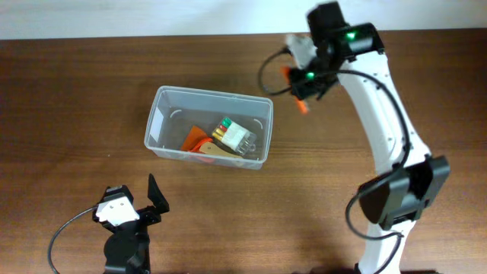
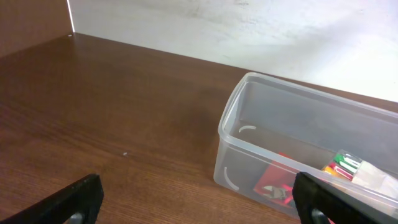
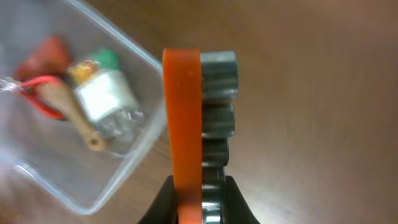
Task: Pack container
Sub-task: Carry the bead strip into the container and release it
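**Container.** The container is a clear rectangular tub. It stands upright on the desk, about midway between the near and far edges and a little left of centre. Its long sides run roughly parallel to the far edge.

**Contents.**
- A small clear box of coloured bits lies in the right half.
- An orange-red tool lies to the left of this box.
- A wooden handle lies by the wall facing the near edge.

All three lie on the floor of the container. The left end holds nothing that can be made out.

**Right arm.**
- The right gripper is close to the far edge, just right of the container's far right corner and outside its rim.
- Its jaws pinch the lower end of a socket rail. This is an orange strip with a row of dark sockets along one side.
- In the right wrist view the rail stands on end. The container corner is to its left and bare desk is to its right.
- The rail is clear of the desk.

**Left arm.**
- The left gripper is near the near edge, towards the near left corner, well apart from the container.
- Its jaws are spread wide and hold nothing.
- In the left wrist view the left end of the container shows ahead, between the two fingers.
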`<control>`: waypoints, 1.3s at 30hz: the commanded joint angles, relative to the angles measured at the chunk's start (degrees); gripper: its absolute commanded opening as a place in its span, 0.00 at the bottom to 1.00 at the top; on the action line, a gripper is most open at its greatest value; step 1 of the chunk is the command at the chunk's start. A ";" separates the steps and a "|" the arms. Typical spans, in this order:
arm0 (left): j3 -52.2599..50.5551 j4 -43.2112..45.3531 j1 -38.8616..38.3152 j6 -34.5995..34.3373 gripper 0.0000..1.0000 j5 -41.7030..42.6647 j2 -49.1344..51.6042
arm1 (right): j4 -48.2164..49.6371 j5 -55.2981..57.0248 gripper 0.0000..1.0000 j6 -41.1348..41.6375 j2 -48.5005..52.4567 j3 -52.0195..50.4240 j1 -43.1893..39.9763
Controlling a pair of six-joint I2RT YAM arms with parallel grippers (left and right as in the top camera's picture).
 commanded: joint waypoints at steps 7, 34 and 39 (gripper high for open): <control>-0.20 -0.09 -0.17 0.50 0.99 -0.22 -0.26 | -0.31 -0.44 0.04 -26.77 0.70 4.13 15.69; -0.20 -0.11 -0.17 0.50 0.99 -0.20 -0.26 | 8.61 -3.21 0.40 -21.35 13.20 1.49 22.34; -0.20 -0.11 -0.17 0.50 0.99 -0.20 -0.26 | 7.34 -3.21 0.82 -21.35 12.81 1.51 22.34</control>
